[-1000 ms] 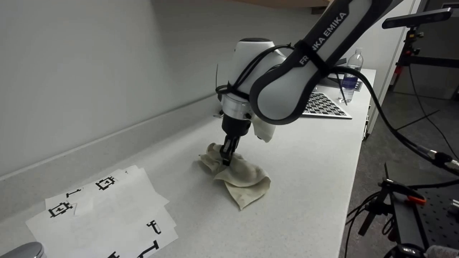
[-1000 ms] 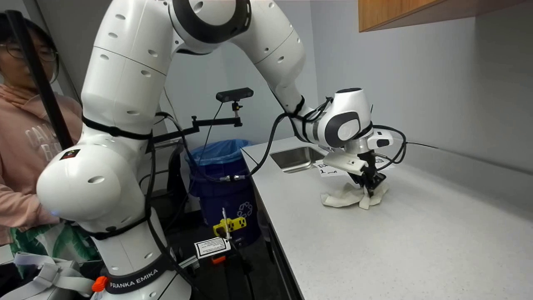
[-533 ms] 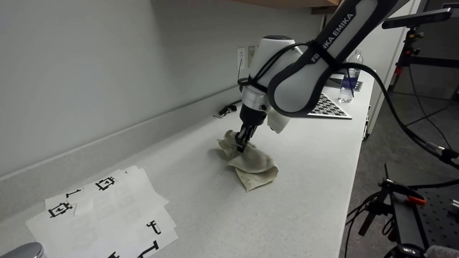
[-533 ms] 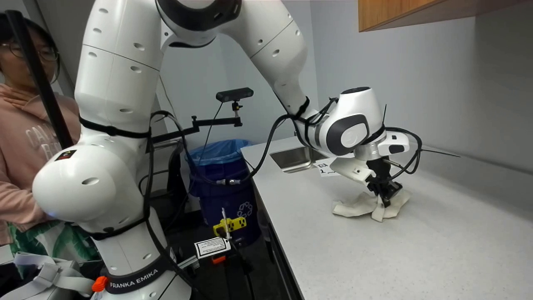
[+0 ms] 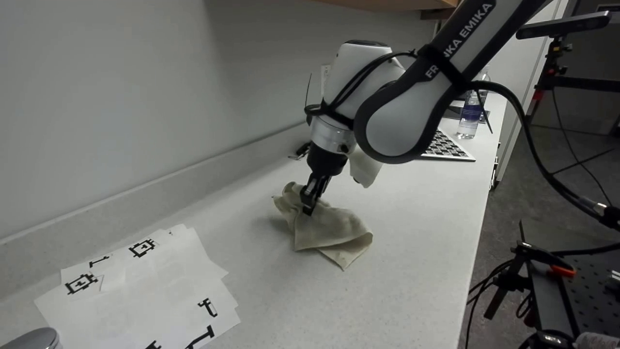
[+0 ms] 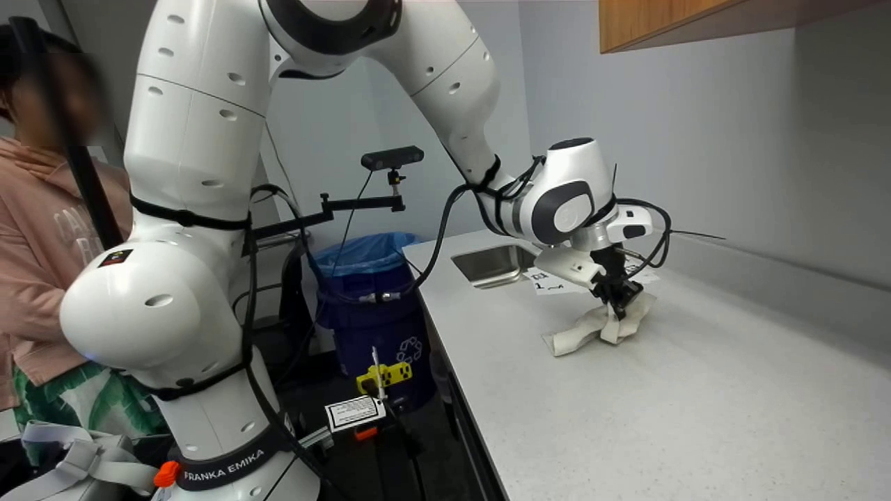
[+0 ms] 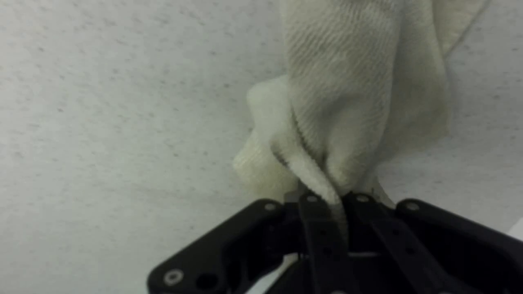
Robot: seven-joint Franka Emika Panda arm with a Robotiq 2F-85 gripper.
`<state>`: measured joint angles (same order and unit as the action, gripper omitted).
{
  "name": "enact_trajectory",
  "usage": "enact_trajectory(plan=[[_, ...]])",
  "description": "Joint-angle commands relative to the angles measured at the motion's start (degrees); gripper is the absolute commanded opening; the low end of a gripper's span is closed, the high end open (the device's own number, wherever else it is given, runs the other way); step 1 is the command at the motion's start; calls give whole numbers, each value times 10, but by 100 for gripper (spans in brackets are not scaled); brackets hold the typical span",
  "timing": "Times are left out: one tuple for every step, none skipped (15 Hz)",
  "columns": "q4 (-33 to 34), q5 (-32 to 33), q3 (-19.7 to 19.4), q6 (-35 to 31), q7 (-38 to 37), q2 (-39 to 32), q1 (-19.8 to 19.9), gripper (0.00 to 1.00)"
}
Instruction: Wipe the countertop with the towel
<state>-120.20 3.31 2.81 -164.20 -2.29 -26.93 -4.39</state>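
Note:
The towel is a crumpled off-white cloth on the pale speckled countertop (image 5: 387, 300). It shows in both exterior views (image 5: 334, 230) (image 6: 581, 332). My gripper (image 5: 308, 207) points down at the towel's upper part; it also shows in an exterior view (image 6: 618, 309). In the wrist view, my gripper (image 7: 339, 200) has its fingers close together with a narrow fold of the towel (image 7: 343, 73) pinched between them. The rest of the towel spreads out from the jaws, with loose corners on the counter. The fingertips' lower ends are partly hidden by cloth.
Paper sheets with black markings (image 5: 145, 286) lie on the counter near a round metal-topped object (image 5: 34, 339). A checkered board (image 5: 445, 145) and a bottle (image 5: 470, 116) stand at the far end. A sink (image 6: 494, 266), back wall and overhead cabinet (image 6: 696, 24) border the space.
My gripper and the towel first moved away from the paper sheets, then moved back toward them. The towel's folds have shifted. The gripper stays shut on the towel.

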Motion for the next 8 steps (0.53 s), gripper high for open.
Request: enact_trajectory(plan=[[40, 8, 22, 29, 17, -17, -32, 2], [48, 9, 30, 33, 22, -21, -38, 2], [57, 4, 44, 41, 31, -26, -40, 2], [64, 4, 52, 48, 38, -30, -44, 2], [71, 2, 61, 58, 46, -36, -46, 2], [77, 2, 68, 68, 53, -41, -48, 2], [84, 6, 68, 79, 55, -46, -52, 2], [90, 3, 72, 88, 61, -53, -51, 2]])
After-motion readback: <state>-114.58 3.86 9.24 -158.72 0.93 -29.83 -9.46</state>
